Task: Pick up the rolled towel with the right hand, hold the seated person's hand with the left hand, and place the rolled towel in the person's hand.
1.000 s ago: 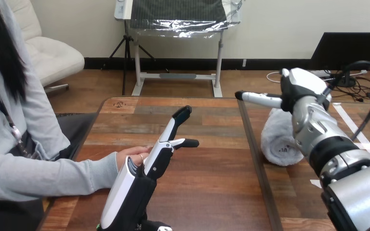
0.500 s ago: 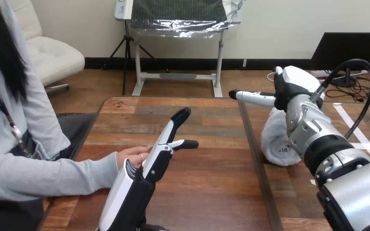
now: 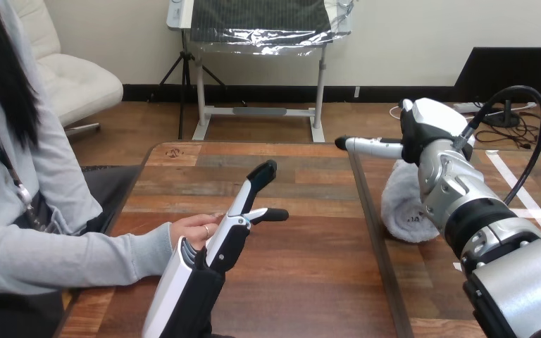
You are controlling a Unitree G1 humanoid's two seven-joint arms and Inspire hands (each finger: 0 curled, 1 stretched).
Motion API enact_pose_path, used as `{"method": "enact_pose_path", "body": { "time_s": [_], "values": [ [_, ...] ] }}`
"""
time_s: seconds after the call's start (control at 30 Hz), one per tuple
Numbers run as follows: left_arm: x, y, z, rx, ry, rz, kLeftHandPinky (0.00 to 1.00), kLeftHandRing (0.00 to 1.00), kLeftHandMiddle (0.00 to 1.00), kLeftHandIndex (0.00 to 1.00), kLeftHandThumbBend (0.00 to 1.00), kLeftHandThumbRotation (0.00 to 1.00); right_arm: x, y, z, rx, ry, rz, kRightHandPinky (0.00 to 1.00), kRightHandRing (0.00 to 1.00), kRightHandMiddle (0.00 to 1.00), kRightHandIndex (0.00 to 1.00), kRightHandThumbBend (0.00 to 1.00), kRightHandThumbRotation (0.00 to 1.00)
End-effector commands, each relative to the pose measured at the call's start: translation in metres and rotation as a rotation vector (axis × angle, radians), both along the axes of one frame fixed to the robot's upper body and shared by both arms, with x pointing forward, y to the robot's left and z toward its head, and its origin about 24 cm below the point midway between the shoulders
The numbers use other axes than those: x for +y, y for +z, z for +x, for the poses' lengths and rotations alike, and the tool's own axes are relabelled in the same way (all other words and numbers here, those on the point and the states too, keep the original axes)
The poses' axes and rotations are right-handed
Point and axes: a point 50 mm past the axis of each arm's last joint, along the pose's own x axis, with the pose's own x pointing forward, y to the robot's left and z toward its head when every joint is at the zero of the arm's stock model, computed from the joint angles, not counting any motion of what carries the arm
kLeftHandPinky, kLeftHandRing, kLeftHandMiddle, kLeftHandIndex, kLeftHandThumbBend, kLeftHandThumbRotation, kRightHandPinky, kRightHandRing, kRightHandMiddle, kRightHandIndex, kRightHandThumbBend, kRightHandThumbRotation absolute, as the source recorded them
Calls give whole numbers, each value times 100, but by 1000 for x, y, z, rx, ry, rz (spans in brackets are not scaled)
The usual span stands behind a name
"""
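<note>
A rolled grey towel [image 3: 403,205] lies on the table at the right, partly hidden behind my right forearm. My right hand [image 3: 423,134] hovers over the towel's far end with its thumb [image 3: 366,146] pointing left; whether its fingers hold the towel is hidden. The person's hand [image 3: 191,229] rests flat on the table at the left. My left hand [image 3: 236,222] stands edge-up right beside it, open, fingers straight and pointing away from me, thumb stretched right. I cannot tell whether the two touch.
The wooden table [image 3: 303,267] has a dark seam [image 3: 370,225] running front to back just left of the towel. The person's grey sleeve [image 3: 63,257] lies along the table's left edge.
My right hand has drifted slightly left over the towel. My left arm has pulled back a little toward me. The person's hand and the towel have stayed put.
</note>
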Motion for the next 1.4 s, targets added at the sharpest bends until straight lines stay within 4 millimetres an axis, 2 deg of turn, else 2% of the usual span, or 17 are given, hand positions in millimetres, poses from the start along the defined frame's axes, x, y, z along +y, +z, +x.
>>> {"method": "enact_pose_path", "body": {
  "time_s": [0.0, 0.23, 0.4, 0.63, 0.83, 0.93, 1.0, 1.1, 1.37],
  "values": [
    [0, 12, 4, -75, -17, -25, 78, 98, 100, 100, 100, 70, 4, 6, 3, -27, 14, 8, 35, 100, 100, 100, 100, 80],
    [1, 12, 2, -54, -44, -50, 86, 100, 100, 100, 100, 66, 0, -4, -2, 12, 16, -23, 34, 100, 100, 100, 100, 79],
    [4, 12, 0, -55, -37, -46, 89, 100, 100, 100, 100, 66, -2, -9, -4, 31, 20, -41, 29, 100, 100, 100, 100, 80],
    [5, 11, -3, -51, -13, -47, 88, 100, 100, 100, 100, 70, -6, -17, -8, 41, 8, -18, 28, 100, 100, 100, 100, 79],
    [6, 10, -4, -49, -5, -51, 84, 98, 100, 100, 100, 69, -7, -22, -11, 57, 8, -19, 27, 100, 100, 100, 100, 77],
    [5, 10, -4, -45, -13, -56, 83, 98, 100, 100, 100, 69, -9, -25, -13, 68, 9, -13, 33, 100, 100, 100, 100, 76],
    [5, 10, -5, -39, -19, -63, 84, 98, 100, 100, 100, 68, -10, -28, -14, 75, 10, -13, 44, 100, 100, 99, 100, 77],
    [6, 10, -6, -32, -21, -60, 84, 98, 100, 100, 100, 68, -12, -31, -16, 98, 19, -26, 53, 100, 100, 98, 100, 78],
    [5, 11, -6, -49, -29, -70, 83, 98, 100, 100, 100, 68, -13, -38, -20, 139, 43, -57, 68, 98, 100, 96, 100, 81]
  ]
}}
